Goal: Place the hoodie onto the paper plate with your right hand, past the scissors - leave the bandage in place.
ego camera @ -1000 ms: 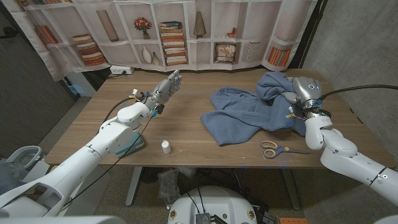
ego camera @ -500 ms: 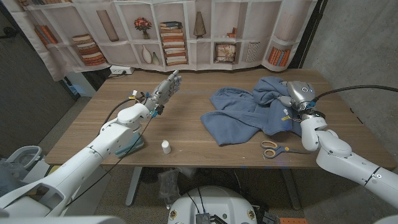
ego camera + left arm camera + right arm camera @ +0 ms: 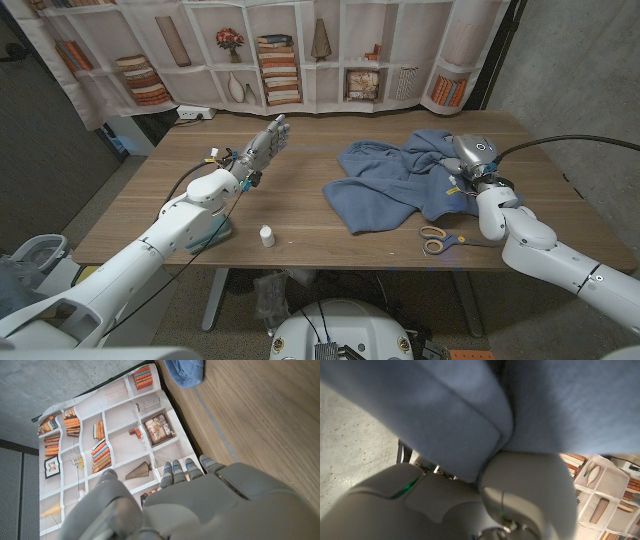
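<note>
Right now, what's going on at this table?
The right robot hand is in the blue hoodie, which lies spread over the table's right half; the right wrist view shows blue fabric draped over the hand, so it seems to grip it. The scissors lie near the front edge, just in front of the hoodie. A small white bottle-like item stands toward the left. The left robot hand is raised, fingers straight, holding nothing. I can't make out a paper plate.

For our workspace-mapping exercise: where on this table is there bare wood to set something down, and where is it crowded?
Free: the wood between the left hand and the hoodie, and the near edge between the small white bottle and the scissors. Crowded: the right side, where the right hand meets the hoodie.
</note>
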{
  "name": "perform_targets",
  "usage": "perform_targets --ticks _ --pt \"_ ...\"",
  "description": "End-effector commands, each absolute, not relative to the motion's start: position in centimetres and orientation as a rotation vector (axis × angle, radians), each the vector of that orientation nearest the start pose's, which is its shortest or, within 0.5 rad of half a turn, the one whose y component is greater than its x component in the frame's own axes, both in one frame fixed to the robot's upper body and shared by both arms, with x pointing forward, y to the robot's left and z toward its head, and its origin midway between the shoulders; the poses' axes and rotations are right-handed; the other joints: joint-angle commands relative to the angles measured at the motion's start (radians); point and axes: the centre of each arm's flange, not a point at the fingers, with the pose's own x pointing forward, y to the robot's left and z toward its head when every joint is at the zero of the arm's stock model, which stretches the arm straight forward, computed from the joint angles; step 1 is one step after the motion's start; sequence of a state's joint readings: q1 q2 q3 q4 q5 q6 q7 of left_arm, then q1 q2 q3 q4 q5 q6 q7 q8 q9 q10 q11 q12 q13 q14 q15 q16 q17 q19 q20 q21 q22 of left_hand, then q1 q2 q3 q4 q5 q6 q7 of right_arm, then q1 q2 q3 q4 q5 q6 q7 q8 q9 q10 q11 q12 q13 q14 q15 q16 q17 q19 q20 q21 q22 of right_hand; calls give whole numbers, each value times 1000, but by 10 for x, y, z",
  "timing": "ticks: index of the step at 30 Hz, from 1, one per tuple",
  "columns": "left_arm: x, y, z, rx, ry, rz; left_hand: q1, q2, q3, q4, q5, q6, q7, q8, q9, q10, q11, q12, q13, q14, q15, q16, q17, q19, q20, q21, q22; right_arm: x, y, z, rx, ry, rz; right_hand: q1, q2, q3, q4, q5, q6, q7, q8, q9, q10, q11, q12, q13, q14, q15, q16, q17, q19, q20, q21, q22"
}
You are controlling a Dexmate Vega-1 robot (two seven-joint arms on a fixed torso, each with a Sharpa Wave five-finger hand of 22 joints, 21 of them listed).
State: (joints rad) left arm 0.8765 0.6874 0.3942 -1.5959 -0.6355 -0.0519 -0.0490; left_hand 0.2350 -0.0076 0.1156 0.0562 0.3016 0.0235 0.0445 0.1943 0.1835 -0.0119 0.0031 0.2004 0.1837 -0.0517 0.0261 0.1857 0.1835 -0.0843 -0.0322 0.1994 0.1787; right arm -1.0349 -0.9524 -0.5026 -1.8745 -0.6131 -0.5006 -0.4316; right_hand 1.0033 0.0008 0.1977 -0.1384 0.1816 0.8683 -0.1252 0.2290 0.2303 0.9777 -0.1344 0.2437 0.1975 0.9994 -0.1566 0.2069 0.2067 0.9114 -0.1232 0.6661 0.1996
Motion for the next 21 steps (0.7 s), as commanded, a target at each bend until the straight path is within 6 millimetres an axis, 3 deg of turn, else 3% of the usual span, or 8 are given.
perform_targets --ticks 1,21 --pt "616 268 -2 148 -515 -340 14 -2 -2 0 -1 4 3 7 5 2 0 2 5 -5 -5 4 2 -5 -11 6 5 567 -318 -21 -1486 -560 -486 28 144 68 75 4 67 -68 2 3 14 -15 0 2 -6 -68 -1 2 -4 -94 4 1" --pt "618 265 -6 146 -503 -342 19 0 -4 -2 -1 4 4 6 5 0 1 2 5 -5 -3 4 1 -5 -10 6 5 576 -320 -19 -1492 -507 -387 15 140 65 77 4 71 -68 0 3 18 -16 -3 2 -15 -69 -2 1 -12 -94 3 -1"
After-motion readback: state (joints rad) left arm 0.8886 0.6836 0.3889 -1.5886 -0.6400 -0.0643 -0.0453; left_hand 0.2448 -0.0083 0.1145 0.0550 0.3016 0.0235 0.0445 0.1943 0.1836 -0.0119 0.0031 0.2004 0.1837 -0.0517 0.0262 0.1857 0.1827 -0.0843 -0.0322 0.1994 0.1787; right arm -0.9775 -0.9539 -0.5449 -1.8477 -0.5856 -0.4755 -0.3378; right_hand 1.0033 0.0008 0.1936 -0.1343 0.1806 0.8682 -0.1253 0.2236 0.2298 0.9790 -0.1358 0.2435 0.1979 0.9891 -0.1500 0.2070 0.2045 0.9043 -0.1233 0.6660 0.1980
